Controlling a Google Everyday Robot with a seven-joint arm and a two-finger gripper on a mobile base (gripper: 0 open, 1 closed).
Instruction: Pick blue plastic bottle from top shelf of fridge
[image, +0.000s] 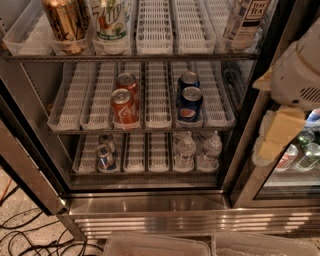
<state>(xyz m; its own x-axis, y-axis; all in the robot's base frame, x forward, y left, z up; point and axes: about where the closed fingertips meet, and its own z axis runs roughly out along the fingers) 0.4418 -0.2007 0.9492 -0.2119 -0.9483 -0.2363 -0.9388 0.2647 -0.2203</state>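
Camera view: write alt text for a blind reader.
The gripper hangs right of the open fridge, apart from the blue plastic bottle at the right end of the top shelf. A gold can and 7UP bottle stand at its left; cola cans and water bottles sit lower.

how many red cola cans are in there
2. Both sit on the middle rack: one red cola can at the lane's front, the other right behind it. None seems hidden. The tool hangs outside the fridge, at right.

Right of fridge, end effector
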